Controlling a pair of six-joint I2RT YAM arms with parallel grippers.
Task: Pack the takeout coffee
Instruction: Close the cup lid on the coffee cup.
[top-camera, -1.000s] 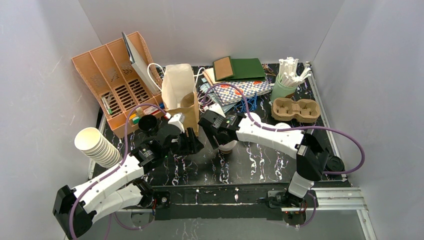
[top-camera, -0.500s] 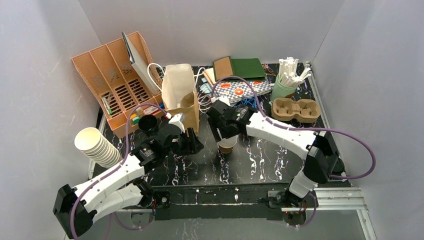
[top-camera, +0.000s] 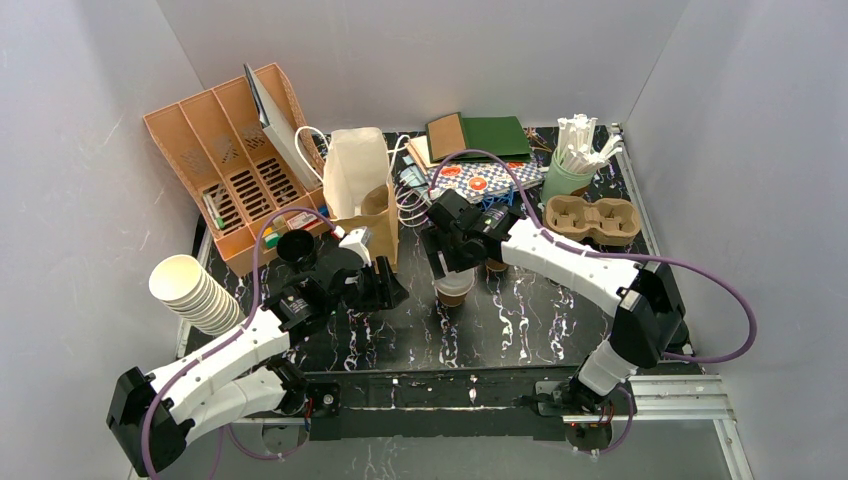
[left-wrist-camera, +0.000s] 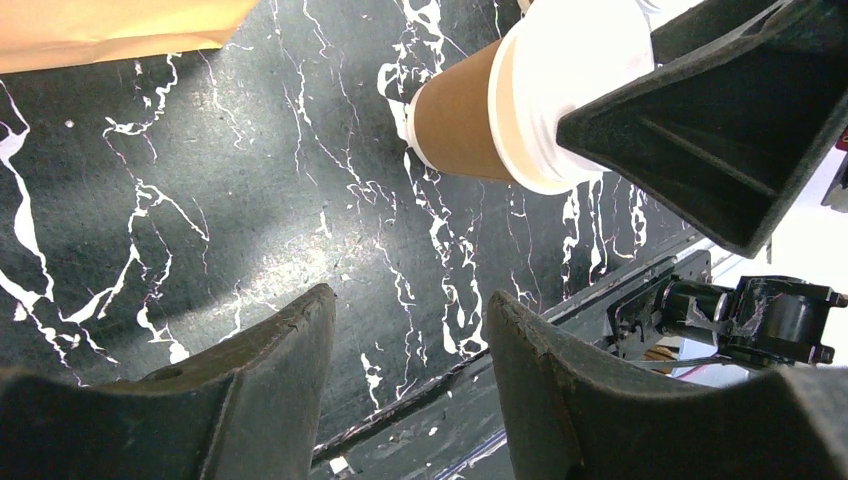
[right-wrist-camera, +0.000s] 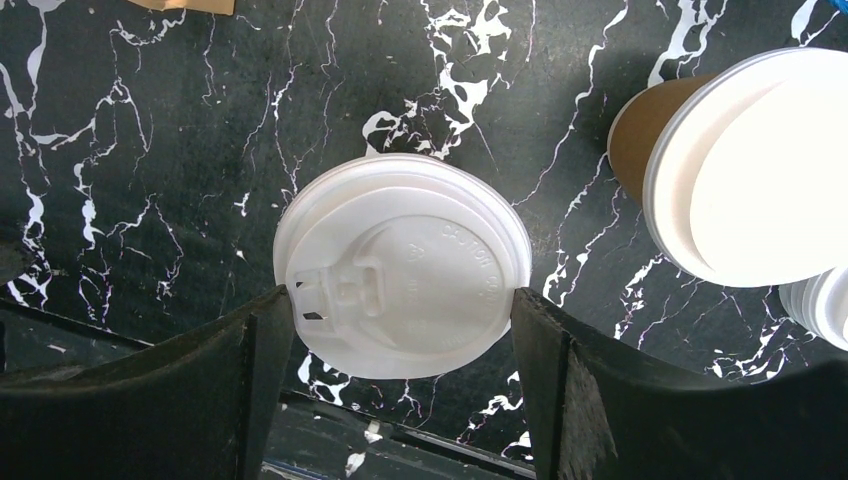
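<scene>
A peach slotted plastic file rack (top-camera: 225, 165) filled the far left corner. A black cup (top-camera: 297, 247) stood at its foot, and a leaning nested stack of cream paper cups (top-camera: 195, 290) lay nearer the edge. A creased brown paper bag (top-camera: 380, 225) stood upright with white handles (top-camera: 352, 165). At the far right sat a moulded pulp cup carrier (top-camera: 590, 220) and a green cup of white sticks (top-camera: 570, 170), with green and brown booklets (top-camera: 480, 135) behind.

The left claw (left-wrist-camera: 410, 300) hung low just in front of the brown bag, to the left of the coffee. It was released, with only the black white-veined marble-pattern surface (top-camera: 520, 320) showing between its fingers.

The tan paper coffee cup with a white plastic lid (top-camera: 453, 290) stood upright near the middle of the surface, its long axis vertical and its lid facing up. The lid was round and stepped, with raised lettering, and its sip tab pointed toward the left finger in the right wrist view. The right claw (right-wrist-camera: 398, 310) came straight down over the cup, spread wide, with one finger at each side of the lid's rim. I could not tell whether it was clenched on the rim or only flanking it.

A second lidded tan cup (right-wrist-camera: 740, 170) stood just beside the first, upright, near the right arm.
</scene>
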